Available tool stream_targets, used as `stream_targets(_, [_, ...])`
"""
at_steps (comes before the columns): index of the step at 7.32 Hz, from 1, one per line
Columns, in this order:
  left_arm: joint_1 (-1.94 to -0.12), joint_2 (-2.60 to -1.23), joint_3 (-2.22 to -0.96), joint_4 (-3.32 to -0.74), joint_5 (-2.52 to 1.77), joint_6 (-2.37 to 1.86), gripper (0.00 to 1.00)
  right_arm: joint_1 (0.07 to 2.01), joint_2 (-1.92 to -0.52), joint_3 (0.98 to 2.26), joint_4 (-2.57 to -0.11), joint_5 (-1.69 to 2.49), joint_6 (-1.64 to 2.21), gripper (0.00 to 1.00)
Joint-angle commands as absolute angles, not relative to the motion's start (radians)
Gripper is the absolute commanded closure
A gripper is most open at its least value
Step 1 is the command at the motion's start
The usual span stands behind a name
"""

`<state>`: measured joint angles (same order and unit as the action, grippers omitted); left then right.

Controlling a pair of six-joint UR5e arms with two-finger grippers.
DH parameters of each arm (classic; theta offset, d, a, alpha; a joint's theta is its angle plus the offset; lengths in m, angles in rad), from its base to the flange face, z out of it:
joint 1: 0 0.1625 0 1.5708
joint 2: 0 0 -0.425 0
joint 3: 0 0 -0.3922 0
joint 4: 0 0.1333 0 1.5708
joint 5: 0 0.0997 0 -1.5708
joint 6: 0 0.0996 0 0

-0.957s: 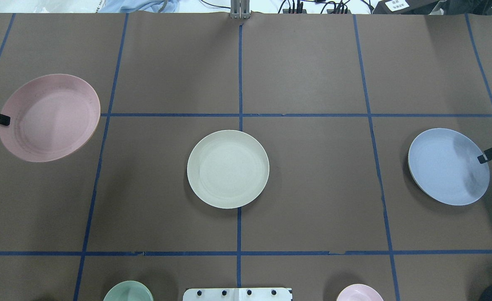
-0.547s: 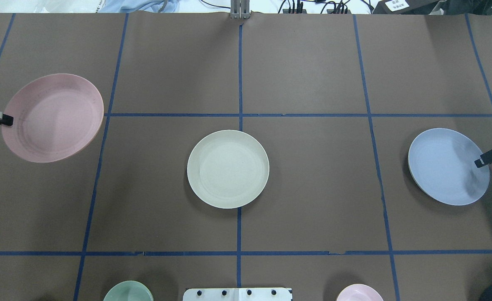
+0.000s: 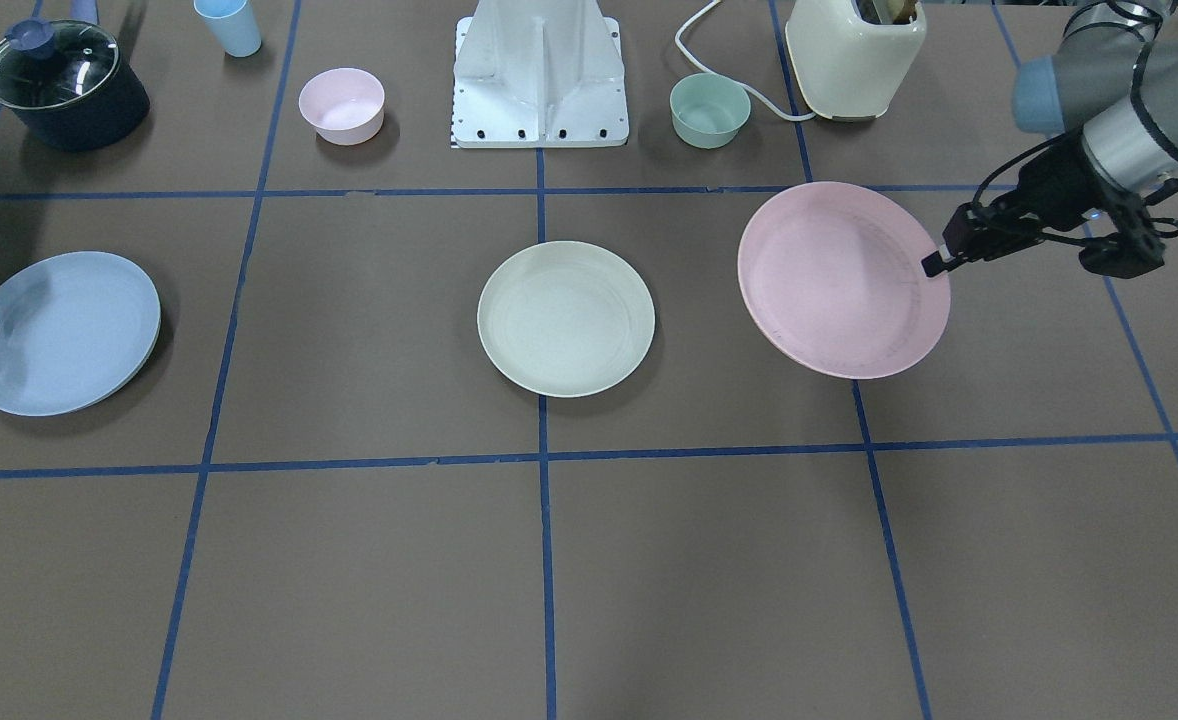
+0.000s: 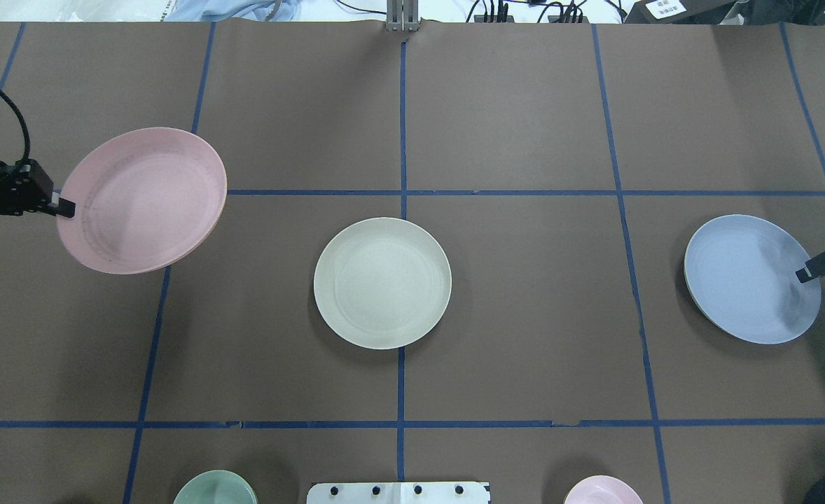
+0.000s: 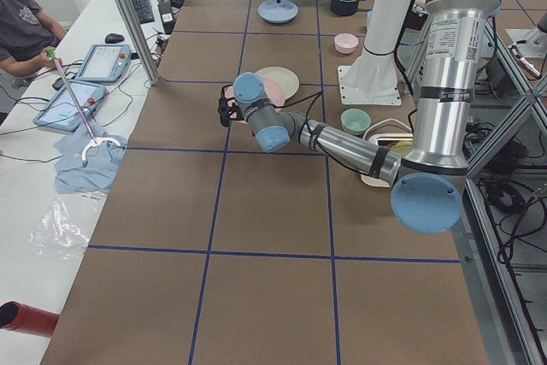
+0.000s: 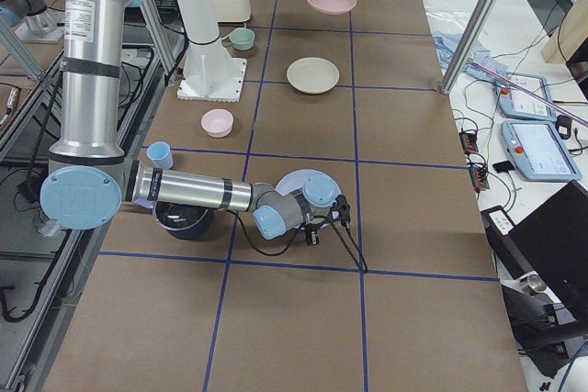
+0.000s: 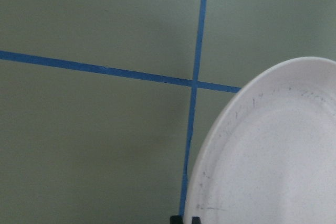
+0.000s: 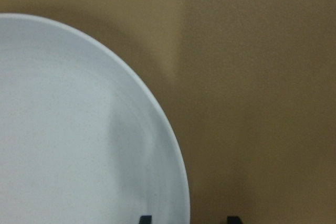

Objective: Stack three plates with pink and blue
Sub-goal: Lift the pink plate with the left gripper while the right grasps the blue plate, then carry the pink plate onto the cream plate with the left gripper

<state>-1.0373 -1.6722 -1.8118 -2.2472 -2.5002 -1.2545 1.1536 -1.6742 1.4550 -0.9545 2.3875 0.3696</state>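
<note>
A pink plate (image 4: 143,199), lifted and tilted at left, rim pinched in the left gripper (image 4: 66,208). A cream plate (image 4: 382,283) lies flat at centre, a blue plate (image 4: 749,276) at right. The right wrist view shows the right gripper (image 8: 189,219) spread wide, astride the blue rim

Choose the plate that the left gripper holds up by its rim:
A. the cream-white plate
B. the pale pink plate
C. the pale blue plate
B: the left gripper pinches the rim of the pale pink plate, which hangs tilted and covers a crossing of the tape lines in the overhead view, while the cream-white plate lies flat in the middle with no gripper near it.
</note>
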Motion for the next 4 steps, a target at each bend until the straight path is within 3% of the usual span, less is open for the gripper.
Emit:
stream_targets(1, [-0.941,-1.745,-1.807,-2.247,-2.435,-1.366,1.0,1.154,-1.672,1.451,-0.954,2.387,0.37,0.72])
stream_targets(2, [-0.939,-1.759,-1.807,-2.247,-2.434,-1.382,1.0,1.154,-1.672,1.453,-0.953,2.39,0.37,1.0])
stream_targets(4, [-0.901,-1.795,-1.804,-2.247,-2.39,-1.434,1.0,1.157,-1.666,1.48,-0.951,2.461,0.376,1.0])
